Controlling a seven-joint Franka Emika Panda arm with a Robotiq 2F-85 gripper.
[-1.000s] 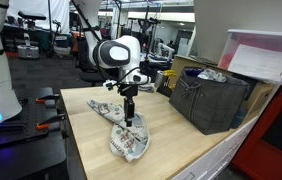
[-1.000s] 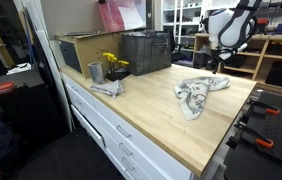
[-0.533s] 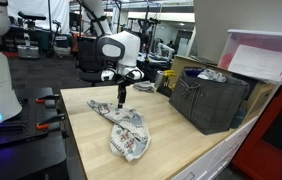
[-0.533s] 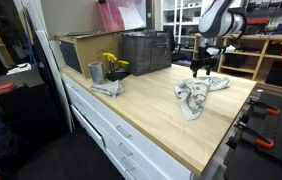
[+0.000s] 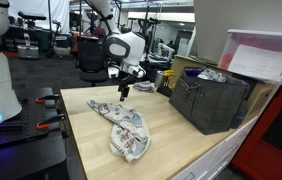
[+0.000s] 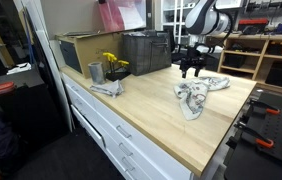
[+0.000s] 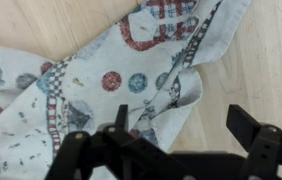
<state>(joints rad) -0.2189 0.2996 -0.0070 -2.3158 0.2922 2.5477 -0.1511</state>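
A patterned white cloth [image 5: 124, 130] with red and blue prints lies crumpled on the wooden table [image 5: 86, 140]; it also shows in the other exterior view [image 6: 194, 94] and fills the wrist view [image 7: 91, 80]. My gripper [image 5: 124, 93] hangs above the far end of the cloth, clear of it, also visible in an exterior view [image 6: 192, 70]. In the wrist view its two fingers [image 7: 181, 125] stand wide apart with nothing between them. The gripper is open and empty.
A dark bin [image 5: 209, 97] stands on the table's far side, beside a cardboard box [image 6: 79, 50]. A metal cup, yellow-handled tools and a grey cloth [image 6: 107, 89] sit near the table's edge. Drawers [image 6: 111, 135] run below.
My gripper has moved toward the table's far end. The cloth stays lying on the table.
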